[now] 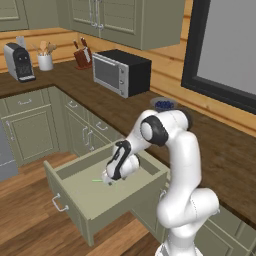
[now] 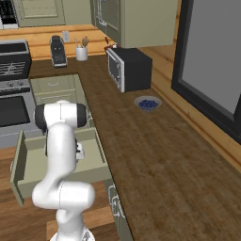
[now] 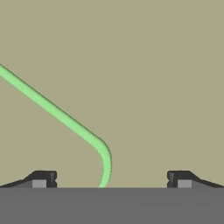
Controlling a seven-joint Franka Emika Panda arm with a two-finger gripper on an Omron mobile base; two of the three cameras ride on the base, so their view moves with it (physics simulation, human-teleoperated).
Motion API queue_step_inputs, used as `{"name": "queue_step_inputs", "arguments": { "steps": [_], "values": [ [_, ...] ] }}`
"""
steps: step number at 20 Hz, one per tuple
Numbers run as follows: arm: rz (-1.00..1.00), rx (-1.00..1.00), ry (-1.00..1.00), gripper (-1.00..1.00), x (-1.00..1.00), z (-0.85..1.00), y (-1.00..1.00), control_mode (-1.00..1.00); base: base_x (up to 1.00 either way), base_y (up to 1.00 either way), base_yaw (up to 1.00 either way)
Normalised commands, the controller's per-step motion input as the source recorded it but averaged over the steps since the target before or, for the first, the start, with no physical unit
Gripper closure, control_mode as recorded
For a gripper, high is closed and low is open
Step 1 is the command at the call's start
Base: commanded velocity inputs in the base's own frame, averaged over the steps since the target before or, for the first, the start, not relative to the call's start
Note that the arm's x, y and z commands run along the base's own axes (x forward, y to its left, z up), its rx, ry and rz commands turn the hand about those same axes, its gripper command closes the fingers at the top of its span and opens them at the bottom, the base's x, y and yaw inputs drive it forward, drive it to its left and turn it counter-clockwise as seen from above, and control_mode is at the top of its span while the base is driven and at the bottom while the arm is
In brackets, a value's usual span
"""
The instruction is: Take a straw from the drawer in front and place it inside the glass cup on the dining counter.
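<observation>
Gripper [image 3: 111,179] jaws wide apart, low in the drawer [image 1: 75,200]; straw [image 3: 57,113] lies flat between fingertips, long axis slanting away, bent end nearest.

Drawer [image 1: 107,200]: sage green inside and out, with a silver bar handle [image 1: 59,203]. Straw [image 3: 57,113]: light green, plain, lying on the drawer's flat olive-sage floor. Fingers [image 3: 41,178]: dark, near black, with small grey pads. Arm [image 1: 182,165]: white with black joints. Surface [image 2: 155,155]: dark brown wood grain. Lower cabinets [image 1: 30,127]: same sage green with silver handles. Microwave [image 1: 122,71]: black body, silver-grey front. Bowl [image 2: 148,103]: pale grey, holding dark blue contents. Coffee machine [image 1: 19,61]: white and black. Knife block [image 1: 83,57]: reddish brown. Utensil holder [image 1: 45,61]: white. Floor [image 1: 25,220]: mid-brown planks. Wall panelling [image 1: 170,65]: light honey wood.
</observation>
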Motion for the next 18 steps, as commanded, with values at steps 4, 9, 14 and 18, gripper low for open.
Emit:
{"name": "queue_step_inputs", "arguments": {
  "steps": [4,9,14,18],
  "values": [
    [0.00,-0.01,-0.01,-1.00,0.28,-0.16,0.13,-1.00,0.00,0.00,0.00],
    [0.00,-0.02,-0.01,-1.00,0.29,-0.24,0.10,-1.00,0.00,0.00,0.00],
    [0.00,-0.04,0.00,1.00,0.06,-0.40,0.00,-1.00,0.00,0.00,0.00],
    [0.00,-0.02,-0.04,1.00,0.00,-0.30,0.00,-1.00,0.00,0.00,0.00]
  ]
}}
